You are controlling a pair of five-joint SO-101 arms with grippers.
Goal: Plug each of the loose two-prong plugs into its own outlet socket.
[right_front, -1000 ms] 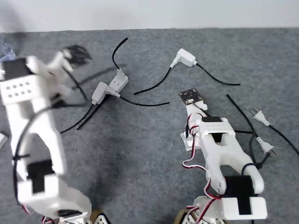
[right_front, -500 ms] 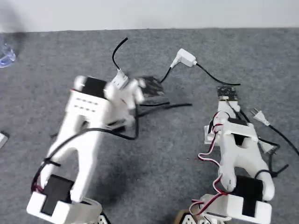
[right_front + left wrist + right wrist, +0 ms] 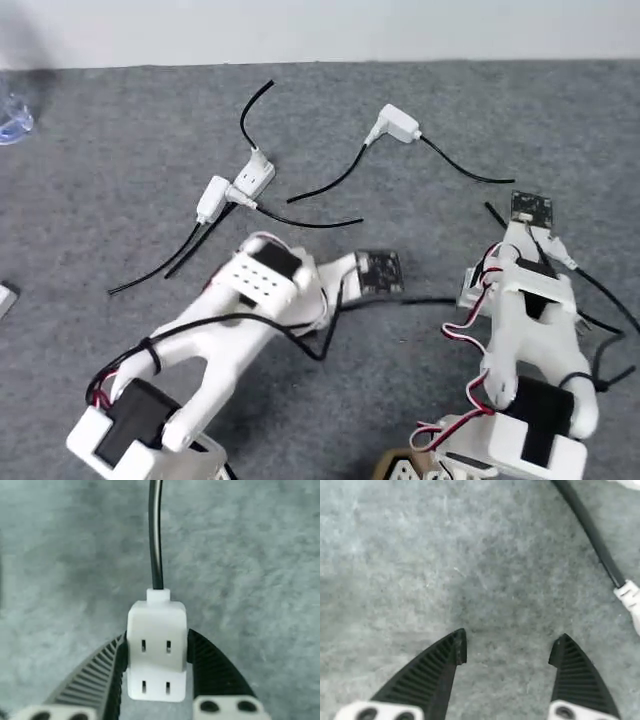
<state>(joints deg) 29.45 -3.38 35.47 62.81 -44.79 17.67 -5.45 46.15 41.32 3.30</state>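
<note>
Pinching a white outlet socket (image 3: 156,630) is the left hand (image 3: 157,638); the right hand (image 3: 512,647) is hanging spread, a plug (image 3: 631,598) cut off nearby.

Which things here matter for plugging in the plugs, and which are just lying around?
For the job: socket in left gripper; far socket; two white connectors; cord with white plug end.
Lying about: clear object, far corner; small white item.
</note>
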